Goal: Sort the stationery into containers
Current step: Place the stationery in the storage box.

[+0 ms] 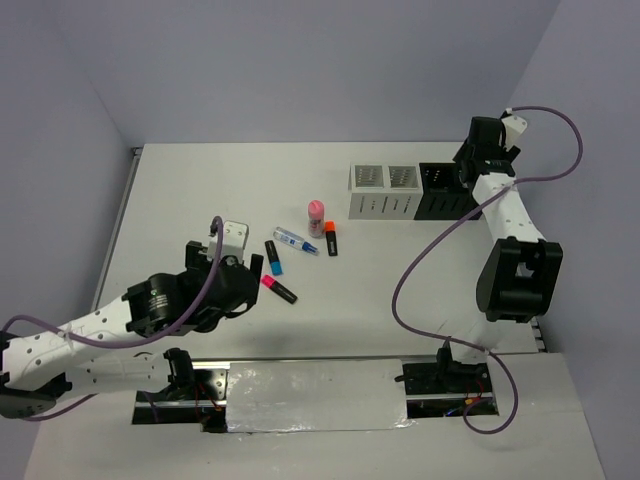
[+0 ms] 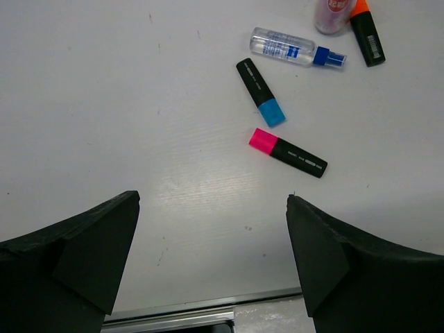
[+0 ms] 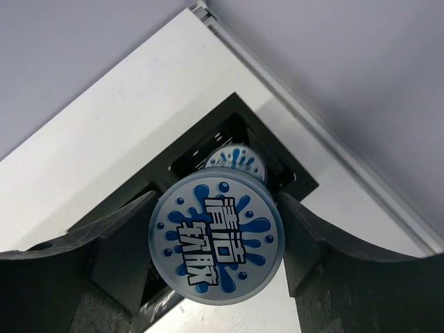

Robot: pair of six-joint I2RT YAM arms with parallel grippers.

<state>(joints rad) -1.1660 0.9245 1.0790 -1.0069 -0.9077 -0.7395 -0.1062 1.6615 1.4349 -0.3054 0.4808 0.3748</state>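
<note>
The right jaws are clamped on a round tub with a blue-splashed lid (image 3: 215,239), one finger pressed to each side of its rim, the printed face turned up to the wrist camera. The tub hangs directly above the open mouth of a black slotted box (image 3: 295,179). A second such tub (image 3: 234,158) lies inside that box, so the step in hand looks like dropping the matching tub in with its twin. From the top view the right arm reaches over the right end of the container row, hiding this box. Beside it stand the other black box (image 1: 438,195), then a white box (image 1: 403,190) and another white box (image 1: 367,190).

The next move calls for little: keep the tub centred over the mouth, perhaps lower it a touch, then release so it clears the rim.

The left jaws are spread wide and hold nothing, hovering over bare table (image 2: 104,104). Ahead of them, apart from the fingers, lies the pink-capped highlighter (image 2: 288,152), then the blue-capped highlighter (image 2: 261,92), a clear blue-topped spray bottle (image 2: 295,50), the orange-capped highlighter (image 2: 366,31) and a pink-capped bottle (image 1: 316,212). All are unsorted, so most of the task remains.
</note>
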